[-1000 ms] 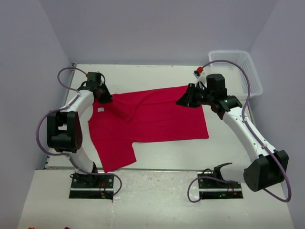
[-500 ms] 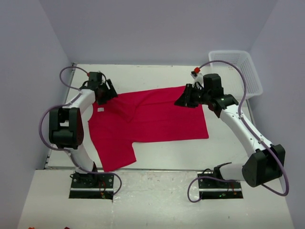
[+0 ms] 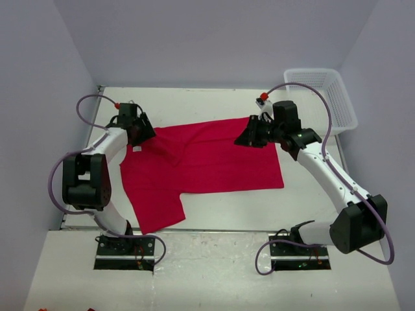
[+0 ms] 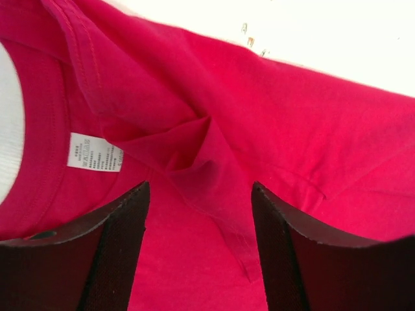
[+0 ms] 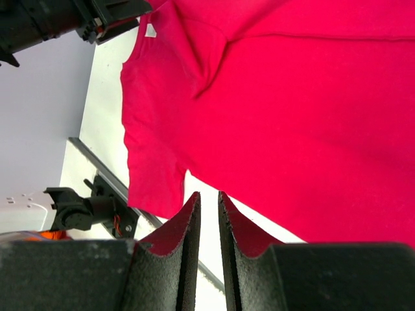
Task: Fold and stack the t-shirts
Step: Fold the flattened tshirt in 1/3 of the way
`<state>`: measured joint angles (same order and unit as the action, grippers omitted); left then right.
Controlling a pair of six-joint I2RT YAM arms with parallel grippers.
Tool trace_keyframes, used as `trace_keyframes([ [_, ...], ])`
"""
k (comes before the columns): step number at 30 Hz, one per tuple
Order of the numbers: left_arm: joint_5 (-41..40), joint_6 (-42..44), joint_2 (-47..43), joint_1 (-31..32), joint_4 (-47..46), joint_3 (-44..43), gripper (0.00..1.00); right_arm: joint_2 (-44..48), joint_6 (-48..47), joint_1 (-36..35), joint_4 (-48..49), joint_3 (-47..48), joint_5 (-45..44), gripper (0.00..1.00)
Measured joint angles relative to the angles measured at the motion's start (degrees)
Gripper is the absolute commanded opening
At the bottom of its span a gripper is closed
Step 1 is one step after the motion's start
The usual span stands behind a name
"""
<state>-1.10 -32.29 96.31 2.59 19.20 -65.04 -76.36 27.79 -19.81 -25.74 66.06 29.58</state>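
1. The red t-shirt lies spread on the table. Its far-left shoulder is bunched into a fold.
2. My left gripper hovers over that fold, beside the neck label. Its jaws are wide apart and grip nothing.
3. My right gripper is at the far-right corner, jaws nearly together, with bare table showing through the slit. From above, its body hides whether the tips touch cloth.

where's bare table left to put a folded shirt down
Free: the table strip behind the t-shirt, and the near strip in front of it. Crowded: both far shirt corners, at the left end effector and right end effector.
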Motion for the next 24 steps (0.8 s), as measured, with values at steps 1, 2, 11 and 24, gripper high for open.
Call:
trace_keyframes([
  [1, 0.68, -0.02, 0.50, -0.07, -0.28, 0.33, 0.61, 0.00, -0.04, 0.00, -0.09, 0.00, -0.04, 0.18],
  [2, 1.18, 0.00, 0.94, -0.11, -0.55, 0.57, 0.59, 0.00, -0.20, -0.02, -0.28, 0.00, -0.04, 0.18],
  [11, 7.28, 0.52, 2.12, -3.08, -7.43, 4.31, 0.56, 0.02, -1.03, 0.00, -1.05, 0.00, -0.09, 0.18],
  [24, 13.81, 0.42, 5.07, -4.72, -12.52, 5.31, 0.45, 0.02, -1.27, 0.00, -2.01, 0.15, -0.13, 0.18],
])
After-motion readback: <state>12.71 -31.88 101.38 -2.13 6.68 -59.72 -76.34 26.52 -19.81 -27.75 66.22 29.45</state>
